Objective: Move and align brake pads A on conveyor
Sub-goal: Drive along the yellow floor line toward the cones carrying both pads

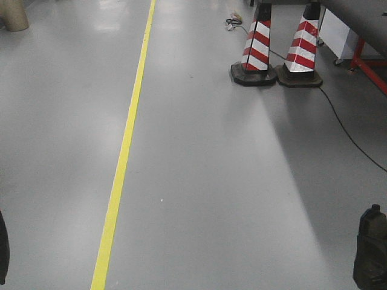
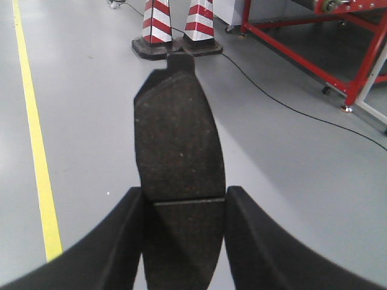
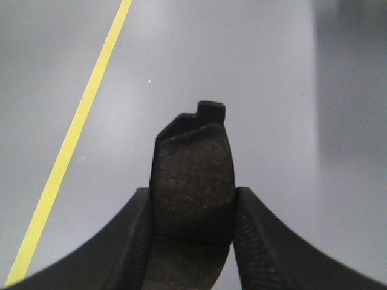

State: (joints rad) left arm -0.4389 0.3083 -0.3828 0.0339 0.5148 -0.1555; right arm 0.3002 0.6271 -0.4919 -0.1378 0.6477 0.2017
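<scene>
In the left wrist view a dark grey curved brake pad (image 2: 178,133) with a thin groove across its middle is held above the floor. My left gripper (image 2: 184,194) is shut on its two long edges. My right gripper (image 3: 192,194) is shut the same way on a second brake pad (image 3: 193,160), whose backing tab sticks out at the top. In the front view the second pad shows at the bottom right and a dark edge of the first at the bottom left. The conveyor belt's top is partly in view.
Grey workshop floor with a yellow line (image 1: 124,151). Two red-and-white cones (image 1: 259,45) (image 1: 302,48) stand ahead on the right, with a black cable (image 1: 344,127) trailing past them. A red metal frame (image 2: 302,54) under a dark grey body (image 1: 360,18) is at the far right.
</scene>
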